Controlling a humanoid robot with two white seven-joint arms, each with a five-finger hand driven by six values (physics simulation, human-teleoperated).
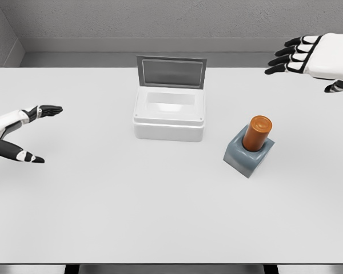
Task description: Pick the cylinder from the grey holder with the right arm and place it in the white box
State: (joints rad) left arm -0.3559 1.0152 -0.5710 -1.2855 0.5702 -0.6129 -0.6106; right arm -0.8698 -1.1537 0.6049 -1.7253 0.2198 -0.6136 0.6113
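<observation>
We are seeing a smooth, satiny orange cylinder (pixel 257 133) in a glossy grey holder (pixel 248 156) — a glossy white plastic-looking box (pixel 169 124), a matt white table (pixel 160 217).

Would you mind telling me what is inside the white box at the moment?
The white box stands open, lid up, and its visible interior holds nothing. The near wall hides the front floor strip.

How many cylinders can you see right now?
1. The orange cylinder stands upright in the grey holder, right of the white box. The box interior looks empty, though its near wall hides part of the floor.
</observation>
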